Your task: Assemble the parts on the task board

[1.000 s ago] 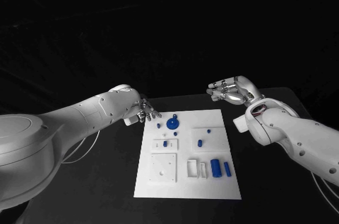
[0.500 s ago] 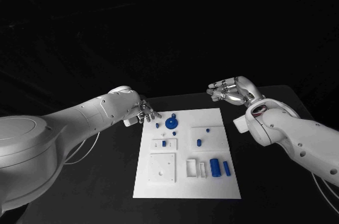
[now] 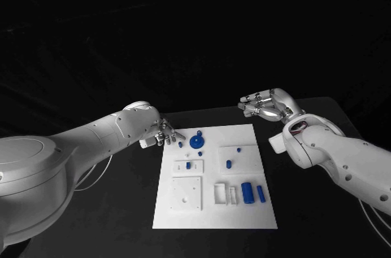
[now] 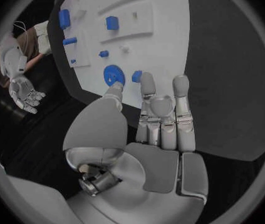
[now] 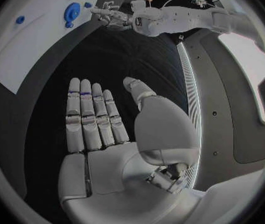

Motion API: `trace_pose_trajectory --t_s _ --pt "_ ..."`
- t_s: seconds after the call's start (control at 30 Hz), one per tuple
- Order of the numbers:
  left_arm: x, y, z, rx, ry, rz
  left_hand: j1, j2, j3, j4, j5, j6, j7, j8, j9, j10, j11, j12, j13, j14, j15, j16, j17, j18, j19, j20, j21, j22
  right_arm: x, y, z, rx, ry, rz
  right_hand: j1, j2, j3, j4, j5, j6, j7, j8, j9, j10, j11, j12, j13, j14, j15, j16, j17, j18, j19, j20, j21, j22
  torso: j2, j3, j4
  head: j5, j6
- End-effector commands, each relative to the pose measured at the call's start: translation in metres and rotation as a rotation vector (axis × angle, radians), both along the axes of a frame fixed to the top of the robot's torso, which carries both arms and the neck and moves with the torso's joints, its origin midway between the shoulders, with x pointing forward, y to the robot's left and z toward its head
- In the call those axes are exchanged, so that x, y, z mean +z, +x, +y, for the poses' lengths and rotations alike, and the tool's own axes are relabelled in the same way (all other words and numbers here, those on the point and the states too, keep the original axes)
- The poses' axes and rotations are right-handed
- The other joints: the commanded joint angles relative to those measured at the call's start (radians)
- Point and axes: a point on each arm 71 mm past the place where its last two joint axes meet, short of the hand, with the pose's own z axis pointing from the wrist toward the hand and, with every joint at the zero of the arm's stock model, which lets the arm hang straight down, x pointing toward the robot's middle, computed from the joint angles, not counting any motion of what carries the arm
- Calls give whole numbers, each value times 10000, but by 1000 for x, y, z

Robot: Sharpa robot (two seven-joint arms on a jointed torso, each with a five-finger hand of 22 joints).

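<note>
The left hand (image 3: pixel 165 134) is plainly visible at the end of its arm in the head view; its fingertips cover part of the board's (image 3: pixel 244 218) edge. In the right wrist view the board (image 5: pixel 27 50) is cut off at the circle's rim. The smallest parts (image 3: pixel 239 149) are too small to tell their shape.

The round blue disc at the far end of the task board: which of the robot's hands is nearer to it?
Left. The left hand hovers just beside the round blue disc, at the task board's far left corner; the right hand is off the board, beyond its far right corner.
</note>
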Motion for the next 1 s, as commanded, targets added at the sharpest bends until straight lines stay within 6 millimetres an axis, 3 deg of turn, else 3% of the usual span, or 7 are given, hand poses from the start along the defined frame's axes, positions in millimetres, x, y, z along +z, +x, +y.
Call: trace_pose_trajectory --t_s 0.03,0.43,0.6,0.73,0.9,1.0 --pt "-2 -1 -1 -175 93 205 15 -112 -1 85 -42 6 78 -56 -29 405 17 -46 25 -58 9 -36 -13 -100 -58 22 29 183 1 0 2 53 -24 -66 87 19 -36 -6 47 -84 18 0 10 -67 -29 -66 -15 -89 4 -41 -12 119 -64 -12 -58 -15 2 5 -5 3 0" --pt "-11 -4 -3 -226 23 409 -2 -60 13 156 -72 37 92 -163 -120 398 27 -70 34 -74 16 -34 -57 -97 -65 29 19 181 0 0 2 60 -13 -64 120 30 -110 33 64 -108 19 -1 9 -76 -28 -65 -14 -96 8 -41 -12 120 -77 -6 -58 -15 12 8 -5 -48 -5" --pt "-14 -4 -2 -177 -24 428 -12 -19 25 163 -70 34 95 -178 -129 399 28 -77 36 -83 18 -40 -76 -97 -68 31 17 182 0 0 3 71 -2 -65 120 30 -110 33 64 -108 19 -1 9 -76 -28 -65 -14 -96 8 -41 -12 120 -77 -6 -58 -15 15 14 -34 -42 -1" --pt "-15 -4 -2 -164 -65 426 -20 37 30 133 -58 24 99 -190 -130 398 31 -87 39 -86 21 -39 -88 -95 -70 33 12 181 0 0 3 71 1 -66 120 30 -110 33 64 -108 19 -1 9 -76 -28 -65 -14 -96 8 -41 -12 120 -77 -6 -58 -15 22 14 -8 -91 -6" --pt "-15 -4 -3 -147 -142 434 -60 198 4 -56 4 2 105 -207 -125 396 34 -102 49 -90 22 -31 -107 -94 -67 35 5 182 1 0 3 71 2 -67 120 30 -110 33 64 -108 19 -1 9 -76 -28 -65 -14 -96 8 -41 -12 120 -77 -6 -58 -15 29 7 -10 -125 0" --pt "-16 -4 -3 -101 -234 420 -133 425 -83 -369 46 -10 120 -257 -186 394 45 -122 58 -94 28 -23 -126 -91 -68 43 -1 184 1 0 3 70 2 -64 150 33 -148 68 63 -105 20 -2 8 -74 -30 -65 -14 -92 6 -40 -12 122 -76 -7 -52 -15 26 12 -2 -129 -11"
